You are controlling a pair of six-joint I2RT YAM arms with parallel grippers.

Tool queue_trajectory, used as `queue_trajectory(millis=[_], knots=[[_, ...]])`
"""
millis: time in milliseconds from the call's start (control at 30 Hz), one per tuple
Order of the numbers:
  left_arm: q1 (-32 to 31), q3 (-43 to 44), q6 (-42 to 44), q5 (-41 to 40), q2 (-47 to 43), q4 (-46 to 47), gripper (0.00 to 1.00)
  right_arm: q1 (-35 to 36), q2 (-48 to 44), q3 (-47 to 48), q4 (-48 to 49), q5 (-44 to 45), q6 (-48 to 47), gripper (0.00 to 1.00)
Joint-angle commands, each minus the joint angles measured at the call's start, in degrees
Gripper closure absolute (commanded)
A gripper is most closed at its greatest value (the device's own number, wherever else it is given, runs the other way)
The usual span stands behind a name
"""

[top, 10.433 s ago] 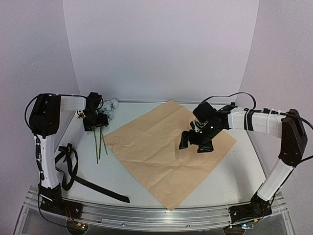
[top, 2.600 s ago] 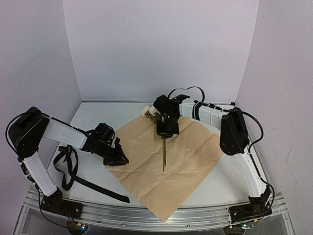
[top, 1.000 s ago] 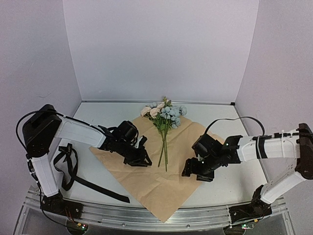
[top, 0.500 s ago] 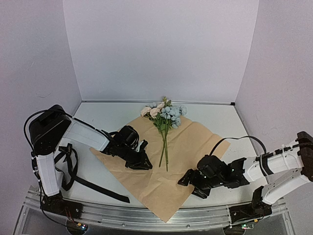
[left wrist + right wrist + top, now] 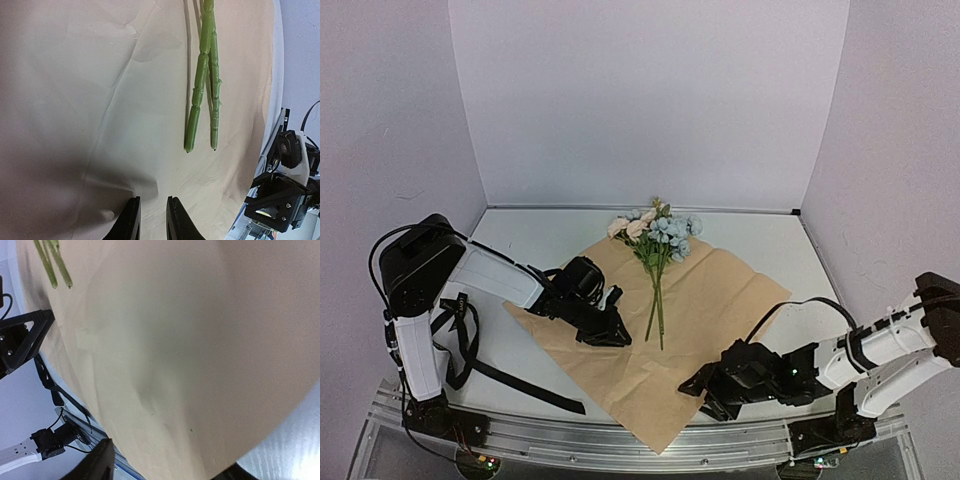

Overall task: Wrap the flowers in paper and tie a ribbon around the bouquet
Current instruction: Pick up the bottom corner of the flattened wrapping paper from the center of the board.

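The large creased rectangular sheet of thin paper (image 5: 720, 290) lies flat on the white table (image 5: 560, 232), tan-orange side up, turned so that one corner points to the far wall and one to the near edge. The small bunch of artificial flowers (image 5: 657, 262), with pale blue, cream and peach blooms on thin green stems, lies on the paper. Its blooms are at the far corner, and its stem ends point toward the near edge and finish near the middle of the sheet. The left gripper (image 5: 610, 335) rests low on the left part of the paper, just left of the stem ends. In the left wrist view its fingers (image 5: 131, 220) stand close together with only a narrow slit between them. Whether a fold of paper is caught there cannot be told. The right gripper (image 5: 698, 386) sits at the near-right edge of the paper. In the right wrist view its fingers (image 5: 98, 462) are spread wide, with the paper edge between them. The long narrow black fabric ribbon (image 5: 525, 387) lies on the table left of the paper, by the left arm's base.
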Motion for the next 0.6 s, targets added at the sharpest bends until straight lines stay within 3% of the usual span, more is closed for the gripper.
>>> queue_trajectory(millis=[0, 267, 567], knots=[[-0.09, 0.05, 1.64, -2.63, 0.96, -3.42, 0.79, 1.25, 4.38, -1.32, 8.34, 2.76, 4.27, 0.52], [-0.09, 0.39, 4.19, -4.1, -3.25, -4.63, 0.78, 1.99, 1.34, 0.66, 8.55, 5.62, 4.46, 0.98], [-0.17, 2.76, 13.28, -8.5, -19.19, -12.28, 0.74, 1.85, -2.26, 5.58, 5.21, 11.51, 4.47, 1.0]])
